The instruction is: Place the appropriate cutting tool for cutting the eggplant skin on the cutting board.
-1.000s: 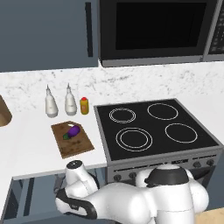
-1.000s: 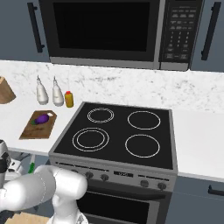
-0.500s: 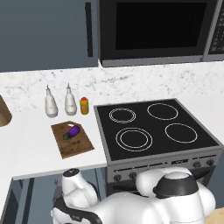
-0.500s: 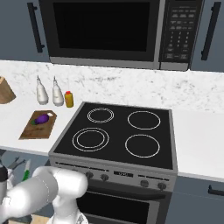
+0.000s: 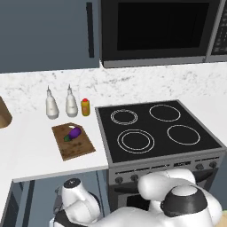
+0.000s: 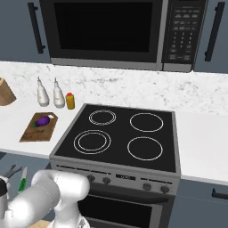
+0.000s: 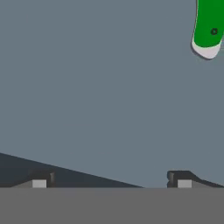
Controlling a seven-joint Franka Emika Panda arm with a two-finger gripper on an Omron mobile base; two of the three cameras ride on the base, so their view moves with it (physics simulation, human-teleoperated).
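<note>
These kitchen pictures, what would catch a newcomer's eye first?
Probably the black stovetop with its four white rings, under the dark microwave. Left of it, a purple eggplant lies on the wooden cutting board. In the hand view, a green knife handle pokes in at the upper right.

stove (image 5: pixel 153 128) | two white bottles (image 5: pixel 52 108) | yellow jar (image 5: pixel 85 107) | green-handled knife (image 7: pixel 209 26)

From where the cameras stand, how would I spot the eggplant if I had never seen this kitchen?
Find the black stove and look to the white counter on its left, where a brown cutting board lies. The eggplant sits on the board's far end. It is the one glossy purple thing there, unlike the two white bottles and yellow jar behind it.
</note>
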